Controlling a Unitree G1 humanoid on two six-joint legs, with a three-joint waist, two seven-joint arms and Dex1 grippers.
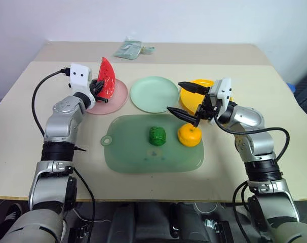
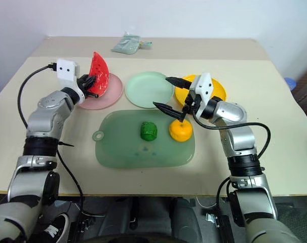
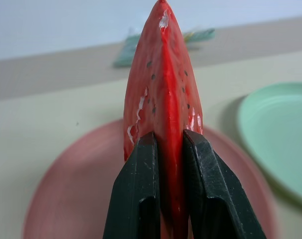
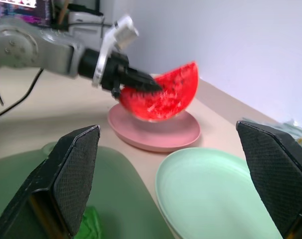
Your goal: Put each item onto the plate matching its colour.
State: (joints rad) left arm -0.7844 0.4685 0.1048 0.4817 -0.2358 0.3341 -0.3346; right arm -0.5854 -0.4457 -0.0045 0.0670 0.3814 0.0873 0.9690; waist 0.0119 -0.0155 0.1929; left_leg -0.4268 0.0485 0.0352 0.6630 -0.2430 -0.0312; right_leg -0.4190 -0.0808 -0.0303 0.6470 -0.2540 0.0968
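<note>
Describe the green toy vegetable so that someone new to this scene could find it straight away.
Start at the large translucent green board with a handle hole in the middle of the table. Two toys sit on it: the dark green lumpy round vegetable lies beside the orange round fruit, on the handle-hole side. It is the darker, knobbly one.

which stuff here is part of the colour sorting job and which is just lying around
Job: watermelon, green vegetable, orange, pink plate, green plate, yellow plate.
Lying about: green board, packet at the table's far edge.

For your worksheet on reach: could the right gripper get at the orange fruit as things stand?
Probably yes: the right gripper hangs open just above the orange fruit on the green board, with nothing between.
</note>
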